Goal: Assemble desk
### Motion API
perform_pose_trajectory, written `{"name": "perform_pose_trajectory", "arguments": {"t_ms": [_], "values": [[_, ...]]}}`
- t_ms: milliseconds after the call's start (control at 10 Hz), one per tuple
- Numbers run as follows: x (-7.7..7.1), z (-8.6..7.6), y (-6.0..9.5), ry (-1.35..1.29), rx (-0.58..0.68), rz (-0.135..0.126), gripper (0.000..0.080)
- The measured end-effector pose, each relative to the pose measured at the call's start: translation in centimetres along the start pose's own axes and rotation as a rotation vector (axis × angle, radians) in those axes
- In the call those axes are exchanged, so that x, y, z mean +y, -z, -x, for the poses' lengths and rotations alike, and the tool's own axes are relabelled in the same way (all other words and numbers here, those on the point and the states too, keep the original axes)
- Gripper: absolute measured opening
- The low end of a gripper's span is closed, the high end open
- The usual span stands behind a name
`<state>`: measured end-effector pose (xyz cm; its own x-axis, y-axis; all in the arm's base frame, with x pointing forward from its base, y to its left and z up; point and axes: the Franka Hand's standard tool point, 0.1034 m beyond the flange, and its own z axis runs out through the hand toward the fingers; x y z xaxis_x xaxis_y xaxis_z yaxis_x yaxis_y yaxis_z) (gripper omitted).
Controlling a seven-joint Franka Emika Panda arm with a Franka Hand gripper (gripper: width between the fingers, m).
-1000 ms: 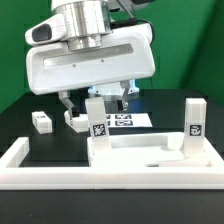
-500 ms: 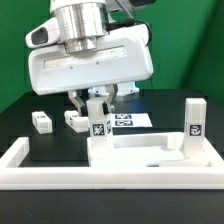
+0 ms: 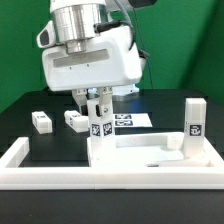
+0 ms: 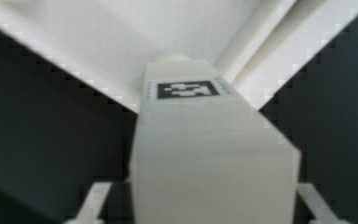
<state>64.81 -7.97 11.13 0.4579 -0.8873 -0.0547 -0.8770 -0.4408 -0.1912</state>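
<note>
Where the gripper (image 3: 96, 106) is hanging: right over the tabletop's (image 3: 140, 152) corner on the exterior view's left.
Jaws: pinching the upright leg (image 3: 98, 128) near its top, one finger pressing on each side.
Wrist view: looking down along that upright leg (image 4: 202, 140), its tag (image 4: 190, 88) facing the camera.
Second leg (image 3: 193, 118): standing upright at the tabletop's other end, on the exterior view's right.
Loose legs: two are lying on the black table (image 3: 165, 125) — the farther loose leg (image 3: 41, 121) well out to the exterior view's left, the nearer loose leg (image 3: 74, 120) just beside the gripped one.
Marker board (image 3: 128, 120): lying flat behind the tabletop.
Barrier wall (image 3: 40, 170): running along the front.
</note>
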Motion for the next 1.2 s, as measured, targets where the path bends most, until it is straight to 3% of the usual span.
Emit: {"name": "perform_pose_trajectory", "arguments": {"t_ms": [200,500,600,700,800,900,1200], "values": [[0.5,-0.3,0.0,-0.3,-0.052,-0.032,0.0294],[0.2,0.7,-0.1,-0.492,-0.071,-0.011,0.0294],[0.2,0.6,-0.1,-0.454,-0.071,-0.012,0.0294],[0.2,0.9,-0.2,-0.35,-0.069,-0.002,0.0343],[-0.2,1.8,-0.4,-0.128,-0.066,0.026,0.0541],[-0.4,1.9,-0.4,0.09,-0.067,0.018,0.0615],[-0.4,1.9,-0.4,0.386,-0.068,0.008,0.0648]]}}
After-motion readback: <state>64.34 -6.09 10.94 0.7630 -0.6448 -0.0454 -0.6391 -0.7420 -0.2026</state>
